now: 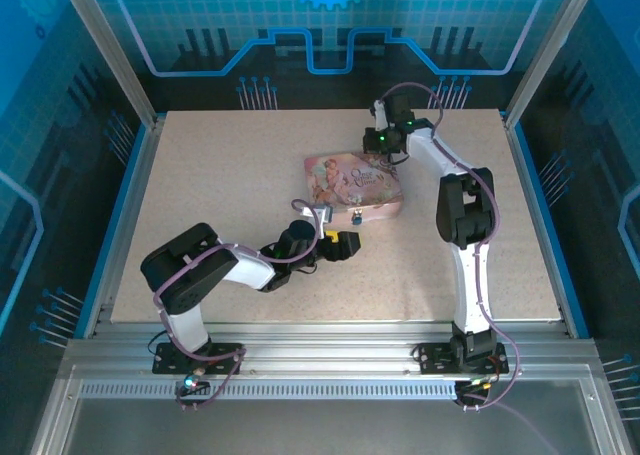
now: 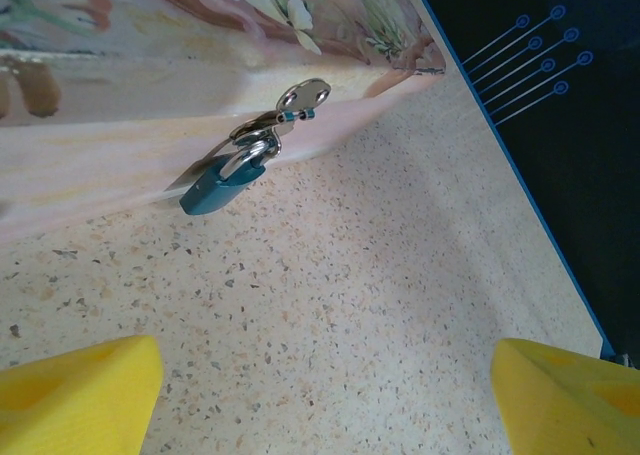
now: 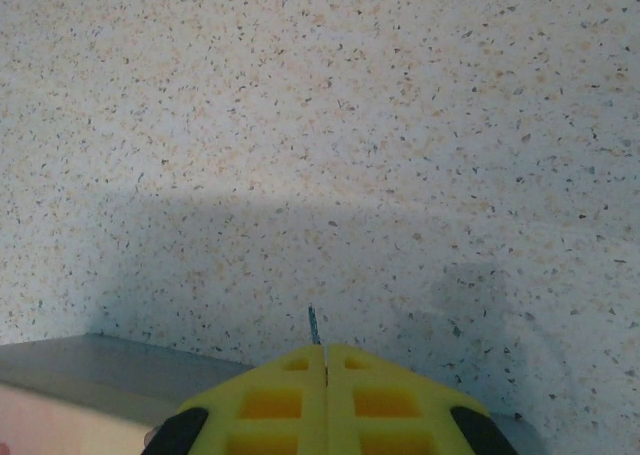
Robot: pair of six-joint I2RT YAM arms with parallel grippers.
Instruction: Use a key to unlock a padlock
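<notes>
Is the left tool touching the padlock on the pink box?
Apart. The left wrist view shows bare table between the padlock and the open left tool.

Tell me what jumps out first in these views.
A pink box sits mid-table with a small blue padlock hanging from its front clasp. The left gripper faces that padlock, jaws wide apart; the right gripper, by the box's far edge, is shut on a thin key whose tip pokes out.
</notes>
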